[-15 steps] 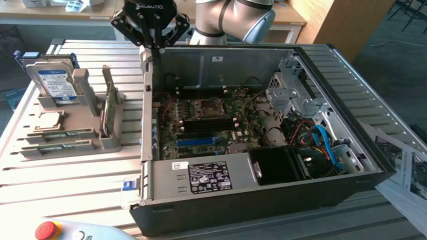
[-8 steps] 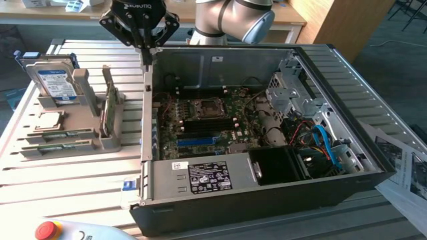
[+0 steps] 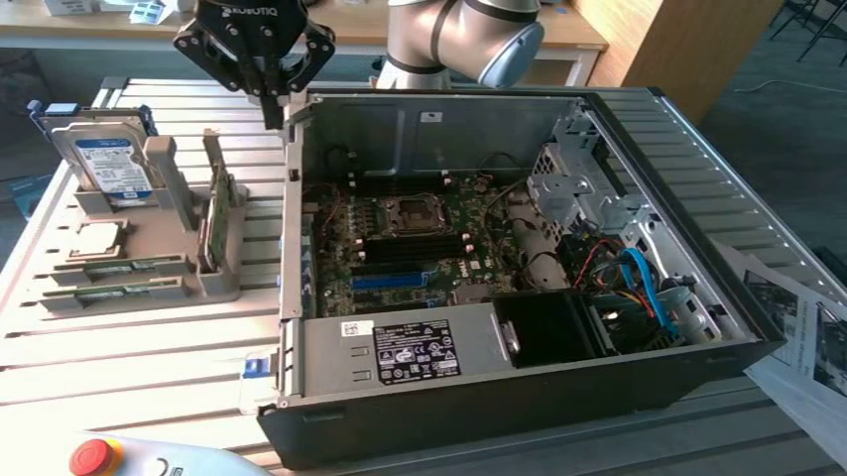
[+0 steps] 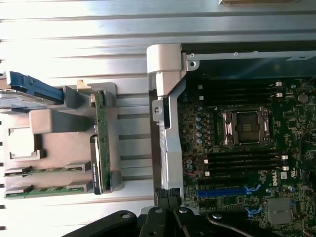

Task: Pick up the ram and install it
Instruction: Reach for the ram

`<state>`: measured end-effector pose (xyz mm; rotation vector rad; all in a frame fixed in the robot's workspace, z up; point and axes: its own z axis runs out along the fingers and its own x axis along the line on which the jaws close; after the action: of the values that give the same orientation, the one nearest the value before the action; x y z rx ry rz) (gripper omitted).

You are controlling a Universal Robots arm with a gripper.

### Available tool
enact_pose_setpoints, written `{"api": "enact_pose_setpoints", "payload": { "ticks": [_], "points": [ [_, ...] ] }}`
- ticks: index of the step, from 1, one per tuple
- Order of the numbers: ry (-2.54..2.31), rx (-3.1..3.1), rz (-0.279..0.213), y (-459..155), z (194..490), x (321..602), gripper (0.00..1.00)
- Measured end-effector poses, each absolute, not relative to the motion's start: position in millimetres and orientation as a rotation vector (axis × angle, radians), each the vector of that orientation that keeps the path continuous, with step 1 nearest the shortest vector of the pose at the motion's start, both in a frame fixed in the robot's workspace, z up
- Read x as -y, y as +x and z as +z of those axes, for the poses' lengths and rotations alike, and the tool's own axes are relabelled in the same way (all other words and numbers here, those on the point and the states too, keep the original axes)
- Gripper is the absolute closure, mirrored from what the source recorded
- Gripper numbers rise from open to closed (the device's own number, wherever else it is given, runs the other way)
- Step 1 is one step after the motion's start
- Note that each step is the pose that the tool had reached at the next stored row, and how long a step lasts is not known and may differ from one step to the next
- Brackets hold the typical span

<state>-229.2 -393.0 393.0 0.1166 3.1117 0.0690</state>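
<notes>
The ram (image 3: 217,213) is the two low green sticks in slots at the front of the grey holder (image 3: 146,283), at the exterior view's left of the open computer case (image 3: 397,357). From the wrist camera the ram (image 4: 98,133) is seen at the holder's lower left. My gripper (image 3: 274,111) hangs above the table by the case's rear corner, shut, with nothing in it, and well above the ram. Its dark linkages and closed fingers show as the gripper (image 4: 165,219) in the wrist view. Black memory slots (image 4: 242,160) lie next to the processor socket (image 4: 245,127).
The holder also carries a hard drive (image 3: 106,159), a square silver processor chip (image 3: 95,238) and a tall green expansion card. Inside the case are a drive cage (image 3: 576,183), cables and a power supply (image 3: 411,352). A red stop button (image 3: 90,454) and papers (image 3: 794,317) lie nearby.
</notes>
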Motion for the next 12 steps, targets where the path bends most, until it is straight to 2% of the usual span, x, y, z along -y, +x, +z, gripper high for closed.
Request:
{"api": "enact_pose_setpoints", "payload": {
  "ticks": [12],
  "points": [
    [0.116, -3.111, 0.069, -259.7, 393.0, 392.6, 0.89]
  ]
}}
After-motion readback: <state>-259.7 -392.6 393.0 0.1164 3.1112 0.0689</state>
